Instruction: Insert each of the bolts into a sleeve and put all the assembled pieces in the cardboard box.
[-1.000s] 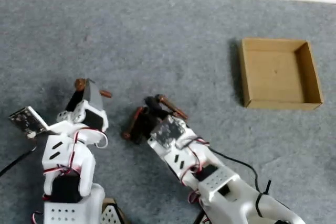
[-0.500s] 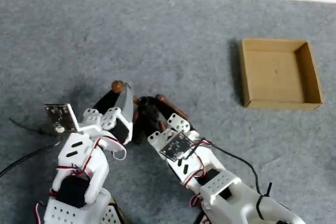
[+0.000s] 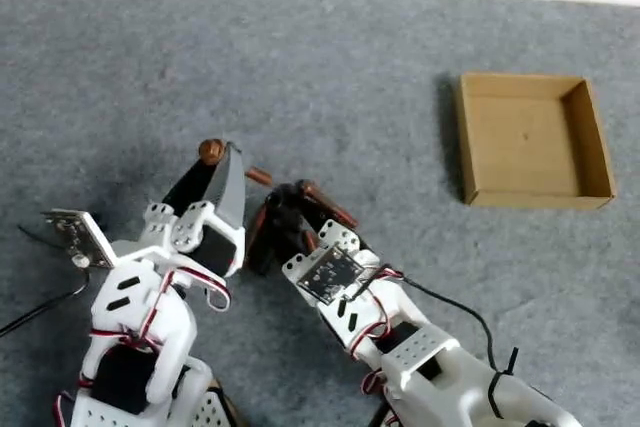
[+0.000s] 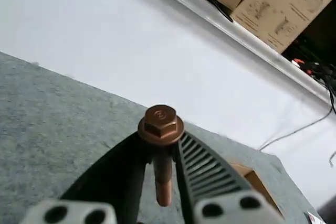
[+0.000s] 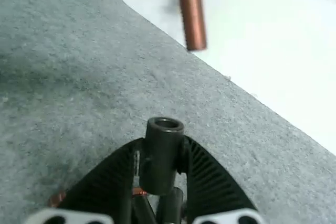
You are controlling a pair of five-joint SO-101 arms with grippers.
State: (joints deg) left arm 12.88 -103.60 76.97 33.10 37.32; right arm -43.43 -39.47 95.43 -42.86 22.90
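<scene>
Left gripper [image 4: 161, 148] clamps a copper bolt [image 4: 160, 125] just under its hex head, the fingers closed narrowly on the shank. From the high view, the bolt [image 3: 232, 163] sits crosswise in that gripper [image 3: 222, 165], with its head on the outer side and its plain end pointing toward the other arm.

Right gripper [image 5: 160, 148], just beside the left one, grips a dark sleeve [image 5: 161, 153] between its ribbed fingers, the open bore facing up. Beyond the sleeve's mouth, the held bolt's shank end [image 5: 190, 14] hangs near it but apart, not yet in the bore.

Close against the right gripper [image 3: 285, 215], two more copper bolts lie on the grey mat [image 3: 330, 77], one [image 3: 330, 205] on the box side and one [image 3: 257, 225] on the left arm's side, both partly hidden. The cardboard box [image 3: 466, 137] sits open, well apart from both grippers, out past the right one.
</scene>
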